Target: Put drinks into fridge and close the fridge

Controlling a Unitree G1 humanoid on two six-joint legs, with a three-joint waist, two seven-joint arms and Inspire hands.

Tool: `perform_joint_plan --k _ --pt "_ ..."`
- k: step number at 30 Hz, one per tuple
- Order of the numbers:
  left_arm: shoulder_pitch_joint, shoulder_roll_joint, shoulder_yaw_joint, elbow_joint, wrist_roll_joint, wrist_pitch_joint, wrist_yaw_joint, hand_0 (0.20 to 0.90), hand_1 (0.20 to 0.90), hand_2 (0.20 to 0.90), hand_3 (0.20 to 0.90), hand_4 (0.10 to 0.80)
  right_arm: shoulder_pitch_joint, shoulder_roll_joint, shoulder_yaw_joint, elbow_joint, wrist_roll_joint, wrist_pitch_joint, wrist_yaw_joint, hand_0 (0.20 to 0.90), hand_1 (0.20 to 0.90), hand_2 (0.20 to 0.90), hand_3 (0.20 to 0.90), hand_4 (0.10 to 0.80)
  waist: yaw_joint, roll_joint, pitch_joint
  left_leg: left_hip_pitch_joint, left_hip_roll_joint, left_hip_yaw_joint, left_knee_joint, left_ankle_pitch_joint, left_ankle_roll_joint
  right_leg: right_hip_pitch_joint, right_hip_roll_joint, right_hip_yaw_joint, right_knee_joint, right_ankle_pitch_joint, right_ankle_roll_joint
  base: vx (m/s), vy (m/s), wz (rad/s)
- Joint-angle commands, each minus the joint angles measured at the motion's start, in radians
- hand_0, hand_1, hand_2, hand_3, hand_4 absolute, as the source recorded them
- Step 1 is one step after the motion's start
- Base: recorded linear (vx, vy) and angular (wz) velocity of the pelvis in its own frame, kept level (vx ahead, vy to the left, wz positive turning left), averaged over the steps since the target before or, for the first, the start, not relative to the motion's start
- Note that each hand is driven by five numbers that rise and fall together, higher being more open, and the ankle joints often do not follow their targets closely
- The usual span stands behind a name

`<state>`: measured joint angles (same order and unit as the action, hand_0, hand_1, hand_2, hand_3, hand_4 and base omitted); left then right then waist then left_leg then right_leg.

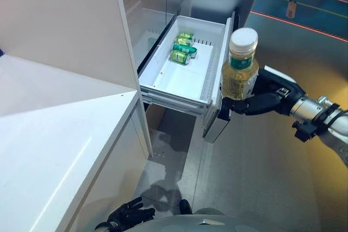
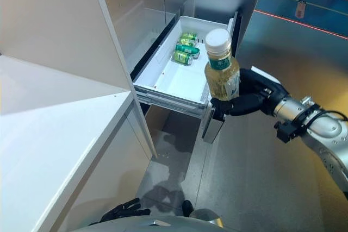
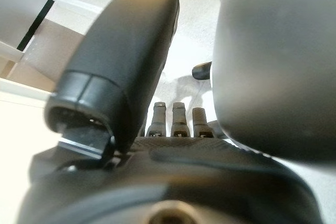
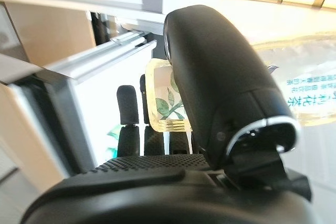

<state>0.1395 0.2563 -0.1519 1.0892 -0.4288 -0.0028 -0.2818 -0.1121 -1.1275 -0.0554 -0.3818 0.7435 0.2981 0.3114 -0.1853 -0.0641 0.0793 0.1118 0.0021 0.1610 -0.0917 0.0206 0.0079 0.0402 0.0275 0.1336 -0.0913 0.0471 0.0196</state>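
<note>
At centre right of frame, right robot hand [image 1: 260, 101] gripping bottle [image 1: 240, 66] upright beside open drawer [image 1: 187, 82]; left robot hand [image 1: 126, 214] low, relaxed. Carrying step; next, likely over rim, beside cans [image 1: 184, 49].

Head stereo pair is looking down, both sharing the open drawer [image 1: 179, 82]; wrist cams are sitting v. close behind each hand, left one seemingly facing floor.

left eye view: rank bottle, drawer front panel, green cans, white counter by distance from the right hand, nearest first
1. bottle: upright, gripped in the right hand.
2. drawer front panel: just beyond the fingers, on the open drawer's near end.
3. green cans: at the drawer's back.
4. white counter: far to the robot's left.
</note>
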Motion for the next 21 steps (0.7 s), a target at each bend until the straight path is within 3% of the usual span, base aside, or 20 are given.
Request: perform_joint_plan --k 1,10,14,21 --pt "0.04 0.054 -0.033 0.102 0.051 0.012 -0.047 0.9 0.9 0.9 0.9 0.8 -0.32 -0.009 -0.047 0.024 0.029 -0.101 -0.01 0.3 0.3 0.3 0.2 0.1 0.079 -0.043 -0.073 -0.019 -0.035 -0.051 0.005 -0.083 0.015 -0.016 0.006 -0.07 0.011 0.002 0.083 0.074 0.001 0.01" --pt "0.046 0.079 -0.013 0.11 0.081 0.057 -0.054 0.9 0.9 0.9 0.9 0.8 -0.537 -0.028 0.141 0.193 -0.106 -0.008 0.021 0.3 0.3 0.3 0.2 0.1 0.114 -0.051 -0.078 -0.021 -0.035 -0.073 0.005 -0.077 0.013 -0.006 -0.003 -0.095 0.014 -0.006 0.08 0.076 -0.015 0.03" --pt "0.052 0.096 0.008 0.101 0.126 0.08 -0.018 0.9 0.9 0.9 0.9 0.8 -0.647 0.015 0.241 0.38 -0.194 0.055 0.046 0.3 0.3 0.3 0.2 0.1 0.148 -0.053 -0.07 -0.021 -0.032 -0.091 0.004 -0.073 0.011 0.003 -0.008 -0.114 0.012 -0.011 0.077 0.124 -0.047 0.12" --pt "0.055 0.138 0.032 0.085 0.18 0.095 -0.001 0.9 0.9 0.9 0.9 0.8 -0.734 0.072 0.337 0.645 -0.297 0.061 0.069 0.3 0.3 0.3 0.2 0.1 0.191 -0.043 -0.04 -0.033 -0.028 -0.118 0.005 -0.063 0.01 0.006 -0.011 -0.132 0.012 -0.014 0.071 0.068 -0.049 0.14"
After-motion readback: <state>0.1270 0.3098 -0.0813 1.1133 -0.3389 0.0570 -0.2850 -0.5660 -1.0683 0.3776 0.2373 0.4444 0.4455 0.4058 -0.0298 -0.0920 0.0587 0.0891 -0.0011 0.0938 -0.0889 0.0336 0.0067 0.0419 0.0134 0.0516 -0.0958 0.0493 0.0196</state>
